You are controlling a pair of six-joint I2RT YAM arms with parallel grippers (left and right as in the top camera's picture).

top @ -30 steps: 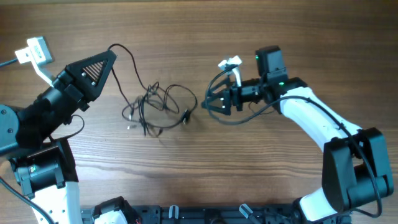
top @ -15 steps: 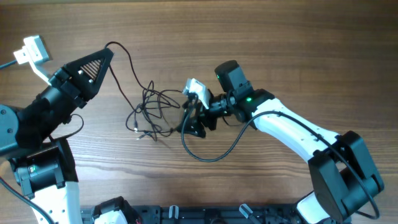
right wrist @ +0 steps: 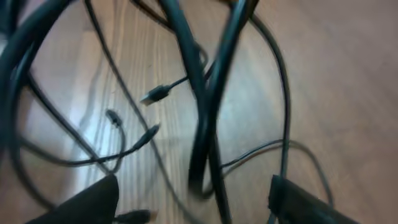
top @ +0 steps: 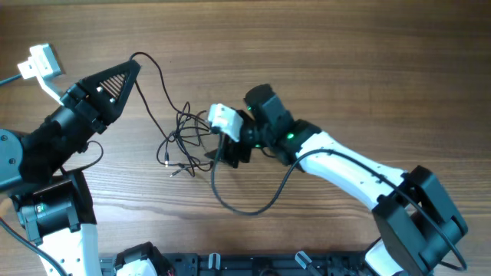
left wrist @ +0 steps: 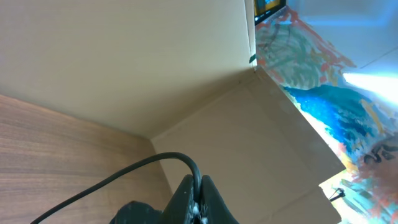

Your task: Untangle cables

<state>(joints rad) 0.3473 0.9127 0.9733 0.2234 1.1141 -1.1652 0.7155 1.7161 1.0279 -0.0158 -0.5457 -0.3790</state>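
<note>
So, the cables (top: 188, 134) hang bunched in a loose knot above the wooden table (top: 345, 61), roughly in the middle between the two arms. One long strand (top: 163, 80) is led out of the knot, up and left, to the left gripper (top: 135, 67). Its jaws are pressed together on that strand, and in the left wrist view the cord is seen coming out from between the closed fingers (left wrist: 186, 194).

The right gripper (top: 222, 156) is held right at the knot's right edge, low over the wood. Its jaws are spread apart. In the right wrist view the two fingertips (right wrist: 87, 199) are seen at the bottom corners with several cords lying between them, nothing pinched. A small plug (right wrist: 155, 94) is seen hanging among the loops.

As for containers, only plain beige cardboard-like panels (left wrist: 124, 62) are caught beyond the table in the left wrist view. Whether they belong to a box can't be told.
</note>
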